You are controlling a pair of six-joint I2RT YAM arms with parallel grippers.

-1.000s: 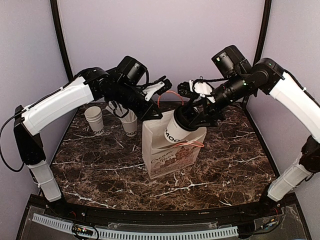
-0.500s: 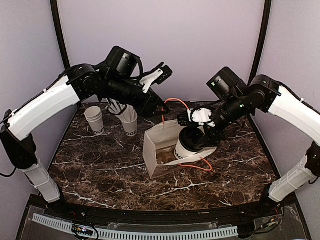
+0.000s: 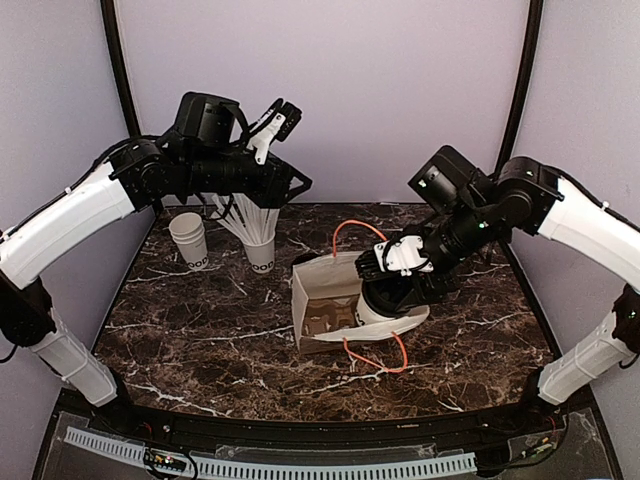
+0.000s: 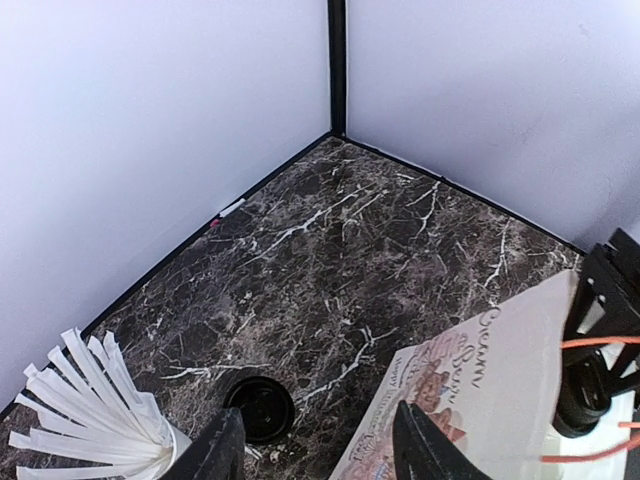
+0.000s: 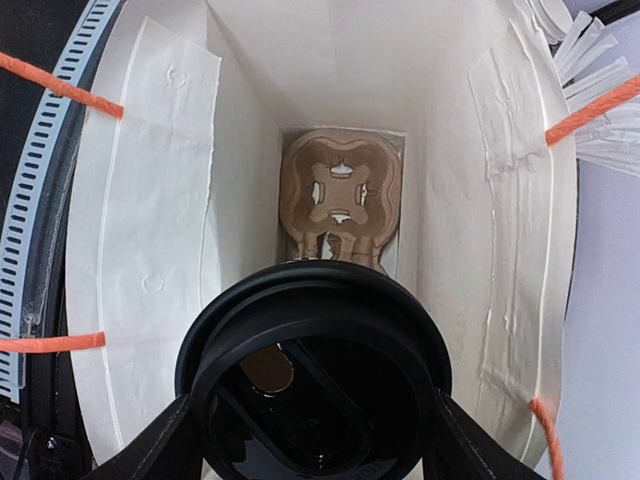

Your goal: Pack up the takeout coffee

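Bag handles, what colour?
Orange handles, clearest in the right wrist view.

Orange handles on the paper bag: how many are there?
2. One orange handle loops up from the bag's far edge; the other loops out at its near edge. None looks hidden.

paper bag (image 5: 150, 220): white paper, matt, inner walls faintly creased and dimpled.
handles (image 5: 60, 85) on the bag: orange cord, dull.
carrier (image 5: 340, 195) at the bag's bottom: brown moulded pulp, rough, no shine.
takeout coffee (image 5: 315, 380) at the bag's mouth: black lid, smooth glossy plastic, carries reflections.
table (image 4: 330, 250) under the bag: dark marble-look top, white veins, smooth with a soft sheen.
straws (image 4: 80, 400) beside the bag: white paper wrappers, matt.
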